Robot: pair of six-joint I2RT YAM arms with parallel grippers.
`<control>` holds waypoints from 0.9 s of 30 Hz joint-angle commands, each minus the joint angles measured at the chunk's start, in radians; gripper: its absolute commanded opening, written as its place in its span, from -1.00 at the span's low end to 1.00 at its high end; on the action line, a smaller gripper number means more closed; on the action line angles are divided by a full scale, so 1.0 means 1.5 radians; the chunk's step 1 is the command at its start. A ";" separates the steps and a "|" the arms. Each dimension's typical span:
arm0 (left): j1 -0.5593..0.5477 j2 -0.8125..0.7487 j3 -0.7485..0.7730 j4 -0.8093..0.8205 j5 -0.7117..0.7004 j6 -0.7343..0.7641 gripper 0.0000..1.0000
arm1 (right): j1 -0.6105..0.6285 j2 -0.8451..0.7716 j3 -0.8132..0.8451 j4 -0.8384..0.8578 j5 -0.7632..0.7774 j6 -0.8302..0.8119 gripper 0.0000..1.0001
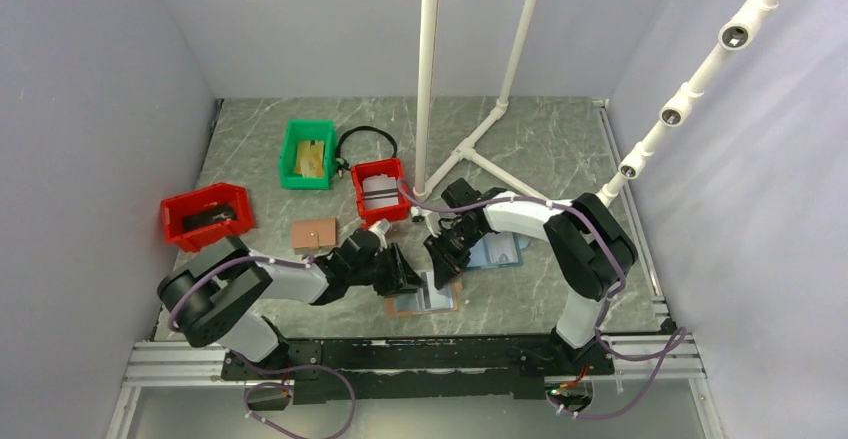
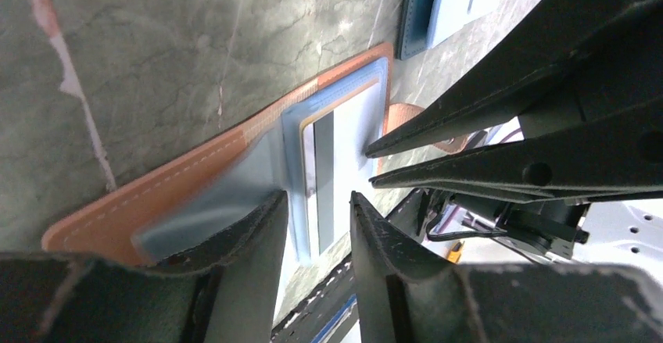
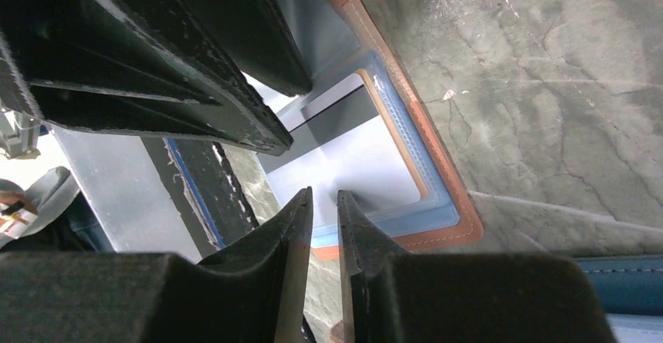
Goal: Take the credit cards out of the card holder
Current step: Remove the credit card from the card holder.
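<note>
Nearest the arm bases we find the card holder (image 1: 440, 304), open on the marbled table (image 1: 560, 159), brown side down and light blue inside up. A pale credit card (image 3: 352, 155) with a dark stripe lies in its blue pocket. The left gripper (image 2: 317, 202) hangs over the holder with its jaws partly apart and the card's edge between them. The right gripper (image 3: 324, 198) comes in from the other side, its jaws nearly closed with only a slit left and its tips at the card's edge. We cannot tell whether they pinch it. Just beyond lies a blue holder (image 1: 497, 251). Farther back we see a closed brown holder (image 1: 313, 234), two red bins (image 1: 180, 224), a green bin (image 1: 290, 149), a black cable loop (image 1: 365, 137) and white pipes (image 1: 428, 59)
</note>
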 commanded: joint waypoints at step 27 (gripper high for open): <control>0.004 -0.006 -0.053 0.002 -0.042 -0.013 -1.00 | -0.046 -0.012 0.020 -0.048 0.018 -0.068 -0.46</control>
